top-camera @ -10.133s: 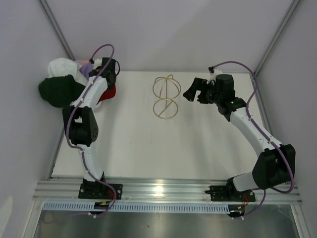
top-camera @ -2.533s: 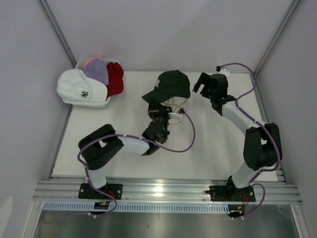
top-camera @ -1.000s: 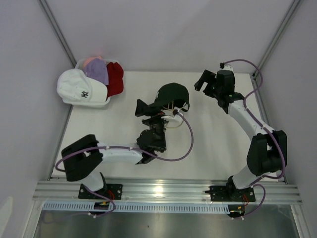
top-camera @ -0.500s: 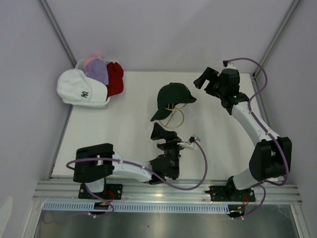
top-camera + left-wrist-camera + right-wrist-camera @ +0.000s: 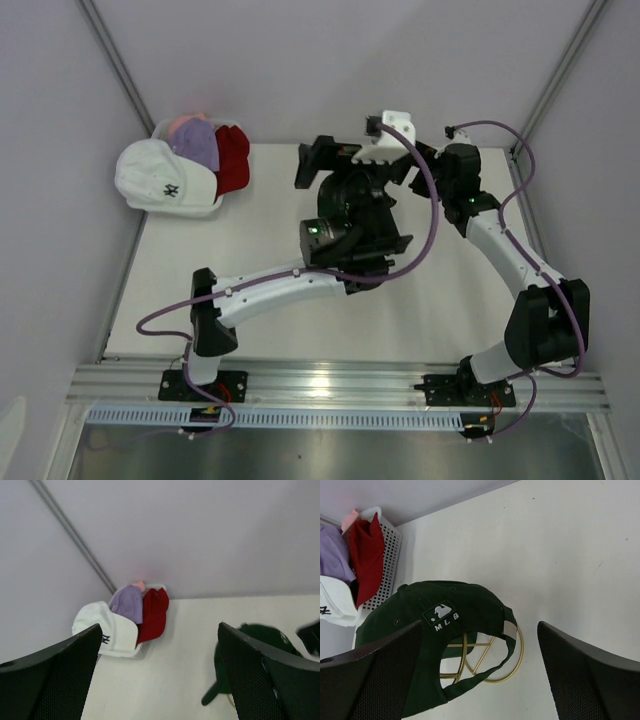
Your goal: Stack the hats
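Caps sit in two places on the table (image 5: 250, 260). The dark green cap (image 5: 435, 615) rests on the gold wire stand (image 5: 521, 652) around the middle of the table's far half. Its back strap and a small white MLB mark face the right wrist camera, and its brim points to the near left. In the top view the left arm's wrist covers it. At the far left corner the white mesh basket (image 5: 390, 545) holds the rest. The white cap (image 5: 150, 180) spills over its left rim, with the lavender cap (image 5: 195, 145), the red cap (image 5: 232, 160) and a bit of the pink cap (image 5: 185, 122) beside and behind it. The left gripper (image 5: 160, 630) hangs high above the table, looking toward the far wall, jaws spread wide with nothing between them. The right gripper (image 5: 480, 625) hovers near the green cap, on its right side, jaws likewise wide apart and empty
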`<state>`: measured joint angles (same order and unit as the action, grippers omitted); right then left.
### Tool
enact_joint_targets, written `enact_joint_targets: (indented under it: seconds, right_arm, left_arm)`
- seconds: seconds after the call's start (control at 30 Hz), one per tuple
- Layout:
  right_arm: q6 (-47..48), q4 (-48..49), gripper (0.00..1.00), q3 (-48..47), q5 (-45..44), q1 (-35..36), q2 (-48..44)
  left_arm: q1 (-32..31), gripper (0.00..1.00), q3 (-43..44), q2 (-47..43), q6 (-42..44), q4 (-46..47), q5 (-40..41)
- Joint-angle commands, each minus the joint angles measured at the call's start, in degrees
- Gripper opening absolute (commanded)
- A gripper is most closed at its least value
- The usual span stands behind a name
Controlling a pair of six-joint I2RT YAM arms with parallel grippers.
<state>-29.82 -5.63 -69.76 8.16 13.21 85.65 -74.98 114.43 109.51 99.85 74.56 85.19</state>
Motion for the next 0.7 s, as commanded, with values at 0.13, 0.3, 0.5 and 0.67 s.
enact_joint_targets:
  seconds: [0.13,0.3,0.5,0.67]
  right_arm:
    - [0.73,-1.31,1.0,-0.03,-1.75,-0.82,-2.41]
    - [0.64,-3.42,1.0,0.41,-2.28,-1.26,-5.14]
    - [4.24,-6.5,1.0,-0.21,-3.77,-1.35,-8.3]
    - [4.95,-7.81,1.0,0.23,-3.42,-1.44,-9.36]
  left_arm:
    - [16.59,1.0,0.29,-1.22,15.18,16.49,2.0]
    - [27.33,0.99,-11.85,-12.73,12.93,8.26,-3.35]
    - [33.58,1.0,-18.74,-36.19,-67.11,-100.28,-23.78]
    - [46.33,1.0,-30.52,-52.09,-99.41,-101.78,-66.18]
